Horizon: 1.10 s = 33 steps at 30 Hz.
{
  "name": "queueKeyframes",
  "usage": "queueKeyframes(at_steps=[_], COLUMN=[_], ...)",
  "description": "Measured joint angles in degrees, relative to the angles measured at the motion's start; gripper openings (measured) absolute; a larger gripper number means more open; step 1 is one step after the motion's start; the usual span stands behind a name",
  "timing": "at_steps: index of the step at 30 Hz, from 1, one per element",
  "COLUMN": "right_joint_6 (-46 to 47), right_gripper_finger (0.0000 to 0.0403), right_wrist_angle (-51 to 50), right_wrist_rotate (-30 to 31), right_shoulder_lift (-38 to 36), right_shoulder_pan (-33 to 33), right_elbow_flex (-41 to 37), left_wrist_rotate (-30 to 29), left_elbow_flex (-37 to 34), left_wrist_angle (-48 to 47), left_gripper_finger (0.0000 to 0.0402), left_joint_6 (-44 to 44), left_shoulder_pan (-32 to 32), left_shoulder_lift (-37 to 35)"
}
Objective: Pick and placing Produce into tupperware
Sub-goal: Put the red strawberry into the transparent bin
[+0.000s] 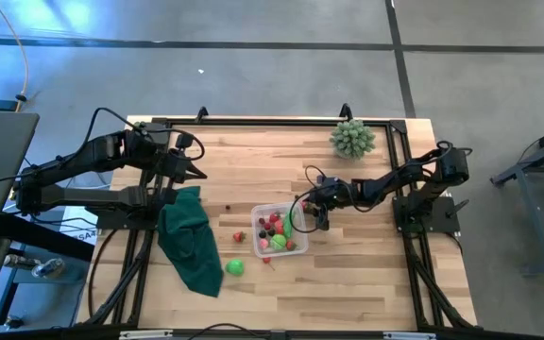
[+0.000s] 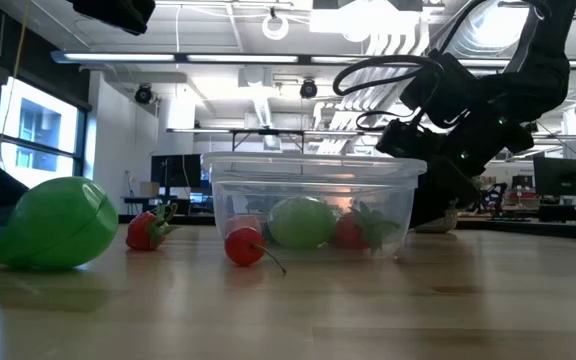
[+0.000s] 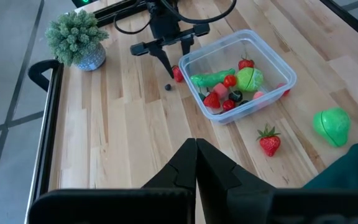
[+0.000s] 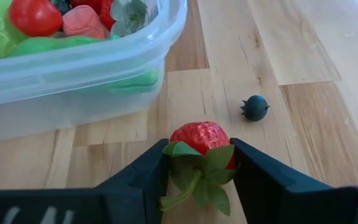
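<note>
The tabletop (image 1: 366, 274) carries everything here, largest first: a dark green cloth (image 1: 190, 241) draped at its left side, then the clear tupperware (image 1: 279, 231) near the middle, already holding a mix of red, pink and green produce. A pale green spiky plant (image 1: 352, 138) stands at the far right corner. Loose pieces lie around the container: a bright green round fruit (image 1: 235, 267), a strawberry (image 3: 269, 140) near it, a cherry-like red piece (image 2: 244, 246) by the front wall, and a tiny dark berry (image 4: 255, 107) on the wood.

The step in hand looks like a pick. The right tool (image 4: 201, 163) sits low on the tabletop just beside the tupperware, its fingers standing on either side of a red strawberry (image 4: 202, 144) with green leaves; they appear to touch it, though whether the squeeze is firm I cannot tell. The left tool (image 3: 196, 163) waits above the tabletop's left part with its fingers pressed together, holding nothing.

The next move probably calls for a secure pinch, a lift clear of the container's rim, then a release over the open tupperware.

No brand, label or writing can be read anywhere.
</note>
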Motion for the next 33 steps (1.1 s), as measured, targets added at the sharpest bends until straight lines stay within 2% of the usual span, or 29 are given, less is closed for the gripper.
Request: queueKeyframes(at_steps=[12, 19, 27, 30, 33], right_joint_6=[8.19, 7.74, 8.66, 10.17, 9.61], right_gripper_finger=[0.0144, 0.0144, 0.0144, 0.0144, 0.0144], right_wrist_angle=[-0.93, -8.3, -14.15, -16.03, -19.66], right_wrist_rotate=[0.02, 3.05, 6.29, 6.31, 6.29], right_shoulder_lift=[-1.79, -11.38, -27.17, -30.97, -31.74], right_shoulder_pan=[0.0, 0.02, 0.02, 0.23, 1.03], right_elbow_flex=[0.0, 0.0, 0.28, 3.03, 7.83], left_wrist_rotate=[-0.01, 0.01, 0.02, 0.02, -0.01], left_elbow_flex=[-0.02, 0.0, 0.0, 0.0, -0.02], left_wrist_angle=[0.0, 0.0, 0.0, 0.0, 0.0], left_gripper_finger=[0.0001, 0.0001, 0.0001, 0.0001, 0.0001], left_joint_6=[-0.01, -0.02, -0.02, -0.02, 0.0], left_shoulder_pan=[-0.02, 0.0, -0.02, -0.02, -0.01], left_shoulder_lift=[0.0, 0.0, 0.0, 0.0, 0.0])
